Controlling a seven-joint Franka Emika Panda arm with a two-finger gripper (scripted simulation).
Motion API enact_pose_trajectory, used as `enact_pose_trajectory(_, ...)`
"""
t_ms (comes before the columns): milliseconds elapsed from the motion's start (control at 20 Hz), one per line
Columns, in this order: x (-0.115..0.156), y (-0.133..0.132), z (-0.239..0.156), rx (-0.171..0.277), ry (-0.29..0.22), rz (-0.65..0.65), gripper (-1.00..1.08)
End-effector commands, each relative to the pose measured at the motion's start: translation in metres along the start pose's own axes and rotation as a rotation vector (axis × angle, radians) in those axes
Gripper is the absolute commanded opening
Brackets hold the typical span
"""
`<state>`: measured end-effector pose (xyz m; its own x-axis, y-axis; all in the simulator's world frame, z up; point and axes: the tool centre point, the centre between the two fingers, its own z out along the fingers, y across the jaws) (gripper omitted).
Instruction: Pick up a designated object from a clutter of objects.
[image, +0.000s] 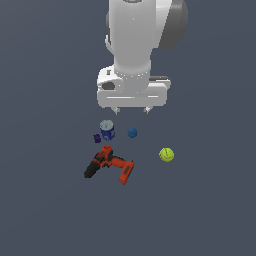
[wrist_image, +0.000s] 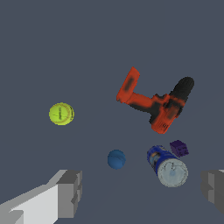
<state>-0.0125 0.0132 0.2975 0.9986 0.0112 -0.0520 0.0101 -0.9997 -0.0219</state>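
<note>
The yellow-green tennis ball (image: 166, 154) (wrist_image: 61, 113) lies alone on the dark floor, toward the exterior view's right of the other objects. My gripper (image: 132, 110) (wrist_image: 142, 192) hangs high above the clutter, open and empty, its grey fingertips (wrist_image: 70, 192) spread wide apart. It hovers roughly over the blue can and the small blue piece, well off from the ball. The red-and-black power drill (image: 110, 164) (wrist_image: 155, 103) lies on its side.
A blue can with grey lid (image: 107, 129) (wrist_image: 168, 167) stands beside a tiny purple piece (image: 97, 138) (wrist_image: 179, 148). A small blue piece (image: 132, 132) (wrist_image: 116, 159) sits between the can and the ball. Dark flat floor surrounds everything.
</note>
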Motion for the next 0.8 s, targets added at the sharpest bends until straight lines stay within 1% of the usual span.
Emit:
enact_pose_trajectory(0, 0.000, 0.000, 0.000, 0.000, 0.000, 0.000, 1.00)
enact_pose_trajectory(150, 0.001, -0.004, 0.000, -0.002, 0.000, -0.014, 1.00)
enact_pose_trajectory(450, 0.003, -0.021, 0.003, -0.013, -0.002, -0.084, 1.00)
enact_pose_trajectory(750, 0.004, -0.023, 0.005, -0.014, -0.001, -0.084, 1.00)
